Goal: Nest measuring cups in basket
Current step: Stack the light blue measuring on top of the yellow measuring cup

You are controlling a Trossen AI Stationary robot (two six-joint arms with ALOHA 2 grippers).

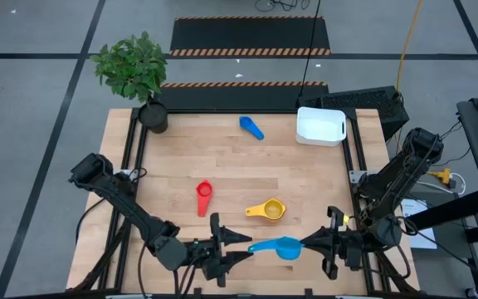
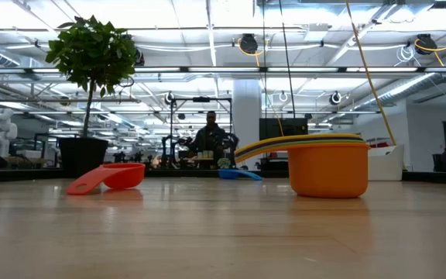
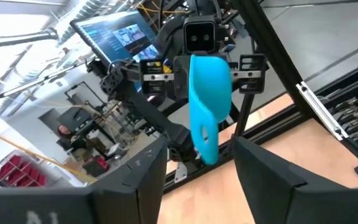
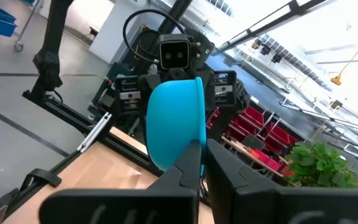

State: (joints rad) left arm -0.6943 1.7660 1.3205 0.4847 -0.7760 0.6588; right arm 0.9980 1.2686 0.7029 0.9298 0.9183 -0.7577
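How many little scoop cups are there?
5 that I can tell: a blue cup near the white tub, a red cup mid-table, an orange cup with a yellow cup nested inside, a light blue cup in the right claw. More may hide nested.

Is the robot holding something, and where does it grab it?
Yes. The right end effector is shut on the light blue plastic measuring cup, pinching its bowl's rim. The left end effector is open around the handle end.
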